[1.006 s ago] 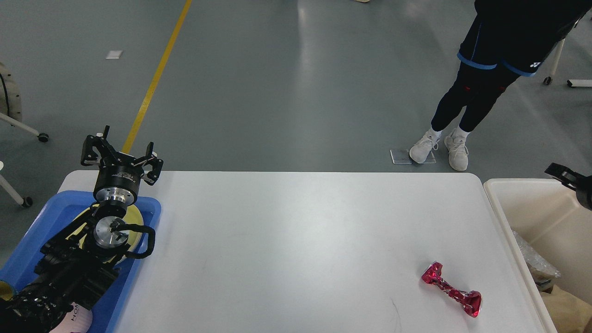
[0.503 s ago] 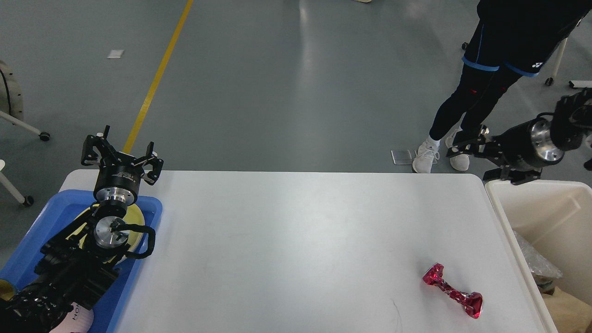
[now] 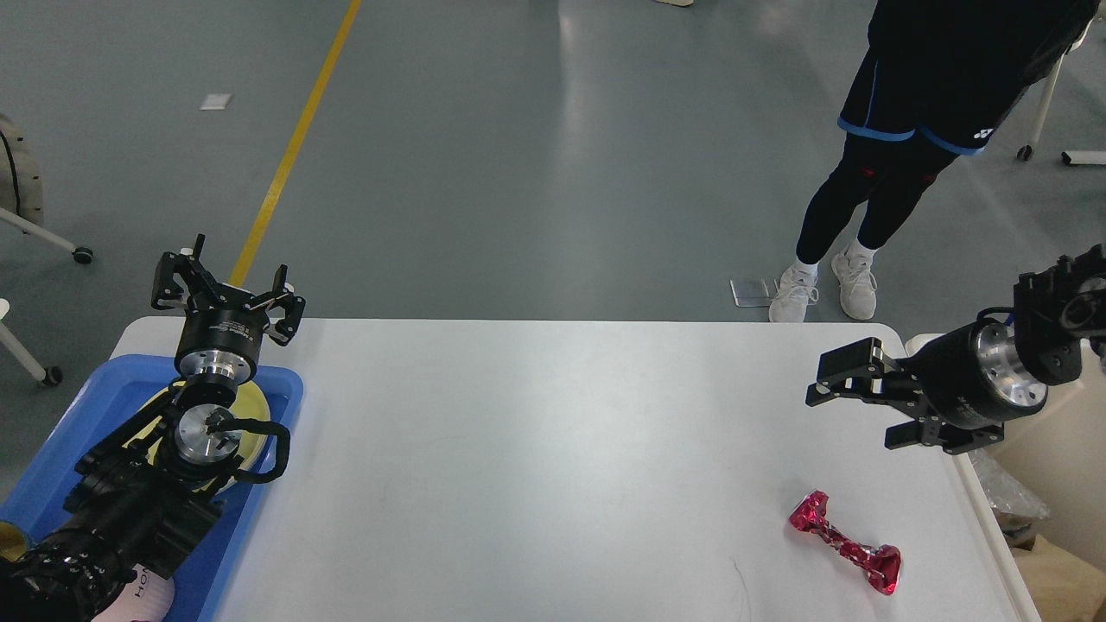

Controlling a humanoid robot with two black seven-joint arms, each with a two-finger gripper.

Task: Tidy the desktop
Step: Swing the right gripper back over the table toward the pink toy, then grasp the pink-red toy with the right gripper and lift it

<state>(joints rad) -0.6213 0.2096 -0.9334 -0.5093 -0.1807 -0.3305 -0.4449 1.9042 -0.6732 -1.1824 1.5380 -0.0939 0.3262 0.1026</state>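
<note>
Right claw (image 3: 851,397) hovers above the tabletop (image 3: 553,449), fingers apart, positioned to take the crushed red can (image 3: 844,542). Left claw (image 3: 226,281) stands apart, empty, over the blue tray (image 3: 285,389).

the desktop (image 3: 553,449) is showing plain white with a faint gloss. near its right front corner a crushed can (image 3: 844,542) is gleaming metallic red with pale glints. at the left edge a tray (image 3: 52,458) is showing bright blue, with a pale yellow plate (image 3: 251,406) in it. off the right edge a bin (image 3: 1050,449) is looking cream. both grippers, left (image 3: 226,294) and right (image 3: 851,402), are showing black with silver wrist rings.
</note>
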